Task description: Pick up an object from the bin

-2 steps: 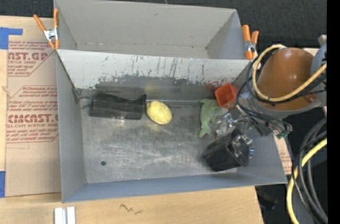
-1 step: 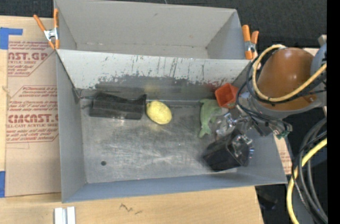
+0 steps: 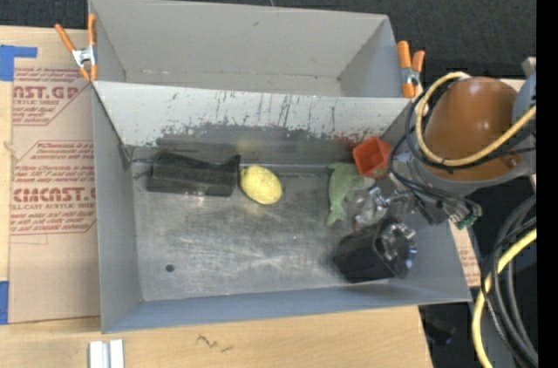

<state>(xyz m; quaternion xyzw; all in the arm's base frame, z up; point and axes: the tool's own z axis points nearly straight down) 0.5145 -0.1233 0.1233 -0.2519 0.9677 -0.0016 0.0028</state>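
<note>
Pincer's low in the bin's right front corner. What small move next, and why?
Probably ease the pincer straight down onto the black lump it hangs over. The green piece lies close behind, so sideways drift could catch that instead.

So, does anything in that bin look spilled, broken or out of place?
Nothing really stands out. The bin has a scuffed, streaked floor, likely plain wear. A black block, yellow lump, green scrap and orange piece lie loose along the back; the pincer hangs over a dark lump front right.
</note>
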